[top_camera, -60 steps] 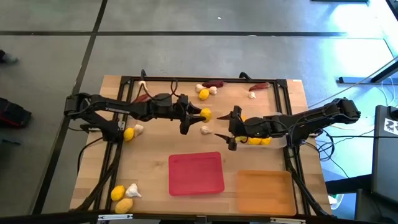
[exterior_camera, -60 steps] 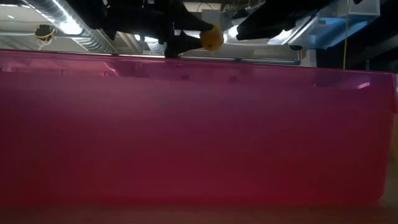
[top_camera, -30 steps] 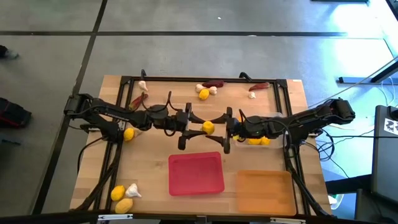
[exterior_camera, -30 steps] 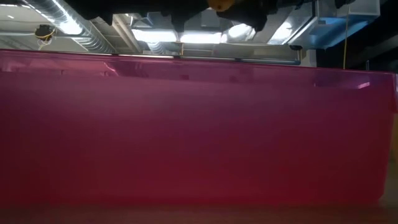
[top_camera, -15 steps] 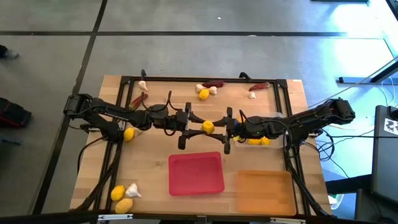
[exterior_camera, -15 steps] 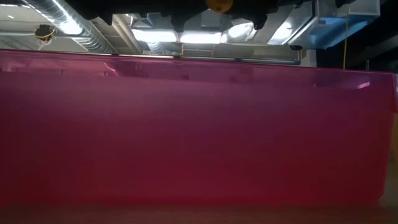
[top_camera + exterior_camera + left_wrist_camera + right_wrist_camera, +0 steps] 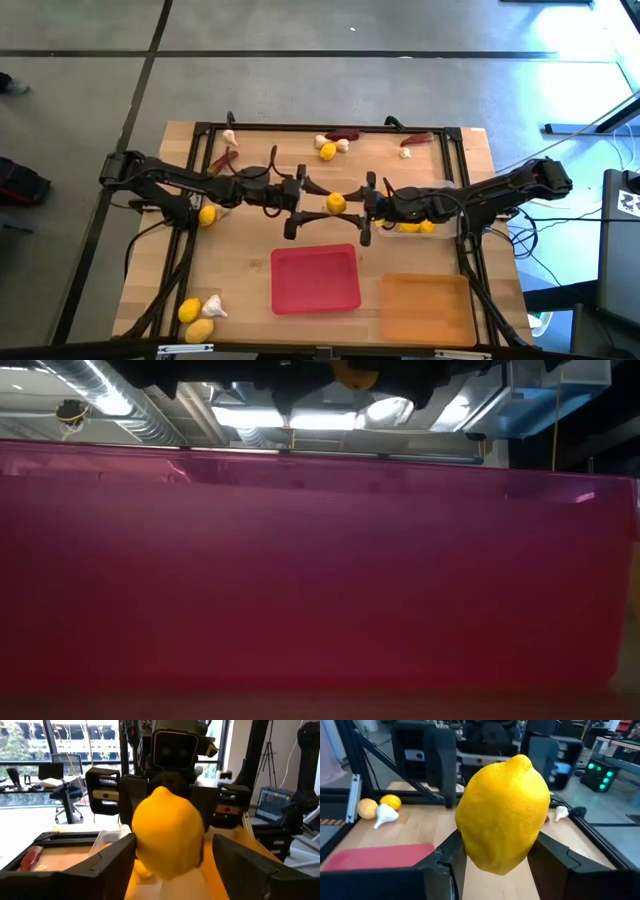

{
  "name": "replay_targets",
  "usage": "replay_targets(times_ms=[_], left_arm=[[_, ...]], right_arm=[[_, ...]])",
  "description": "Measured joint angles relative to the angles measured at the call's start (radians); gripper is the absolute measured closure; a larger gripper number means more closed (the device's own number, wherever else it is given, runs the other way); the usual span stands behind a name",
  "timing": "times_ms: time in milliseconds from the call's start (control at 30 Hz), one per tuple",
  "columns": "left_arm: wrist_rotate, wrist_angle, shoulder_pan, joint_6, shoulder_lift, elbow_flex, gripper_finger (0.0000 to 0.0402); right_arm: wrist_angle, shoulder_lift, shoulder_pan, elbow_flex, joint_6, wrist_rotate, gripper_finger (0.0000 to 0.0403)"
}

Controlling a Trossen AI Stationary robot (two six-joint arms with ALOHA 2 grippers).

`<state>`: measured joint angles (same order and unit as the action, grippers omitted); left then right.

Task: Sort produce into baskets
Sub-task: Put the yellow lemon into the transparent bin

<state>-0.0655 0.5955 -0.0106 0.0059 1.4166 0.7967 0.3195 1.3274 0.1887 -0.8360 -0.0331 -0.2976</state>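
Observation:
A yellow lemon (image 7: pixel 336 203) hangs in the air over the table's middle, behind the red tray (image 7: pixel 315 278). My two grippers face each other across it. My right gripper (image 7: pixel 497 857) is shut on it. My left gripper (image 7: pixel 172 862) is open, with one finger on each side of the lemon (image 7: pixel 167 837) and a gap showing beside one finger. The orange tray (image 7: pixel 425 305) lies near right. The clear tray (image 7: pixel 448 230), with lemons in it, sits under my right arm. The low view shows only the lemon's underside (image 7: pixel 355 372) above the red tray's wall (image 7: pixel 320 560). My right gripper pinches the lemon's two sides (image 7: pixel 470 840) between its fingers, about the lemon's lower half. The fingers come level from the table's right. The lemon is lifted clear of the table, with its pointed tip (image 7: pixel 522 759) upward in the wrist view.
Loose produce lies around. A lemon, a potato and a garlic bulb (image 7: pixel 197 314) are near left. A lemon (image 7: pixel 207 214) and a garlic bulb (image 7: pixel 222 160) are under the left arm. A lemon with garlic (image 7: pixel 330 149) and chilies (image 7: pixel 345 133) (image 7: pixel 418 138) lie at the far edge. A black frame (image 7: pixel 330 127) rims the table.
Two seconds ago my left gripper held the lemon farther back. It has come toward the near edge, and my right gripper has swung round to meet it. Over the last second both arms and the lemon have stayed in place.

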Motion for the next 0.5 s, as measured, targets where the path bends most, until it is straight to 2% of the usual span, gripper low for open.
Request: replay_targets(times_ms=[167,267,500], left_arm=[[0.022,-0.204,0.013,0.001,-0.094,0.0,0.0136],[0.027,-0.345,0.021,-0.026,-0.143,0.0,0.0136],[0.031,-0.554,0.02,-0.059,-0.173,0.0,0.0135]], right_arm=[[-0.133,-0.059,0.0,-0.001,0.026,-0.013,0.0238],[-0.272,-0.108,0.0,-0.001,0.072,-0.012,0.0238],[-0.717,-0.219,0.0,-0.002,0.278,-0.009,0.0237]])
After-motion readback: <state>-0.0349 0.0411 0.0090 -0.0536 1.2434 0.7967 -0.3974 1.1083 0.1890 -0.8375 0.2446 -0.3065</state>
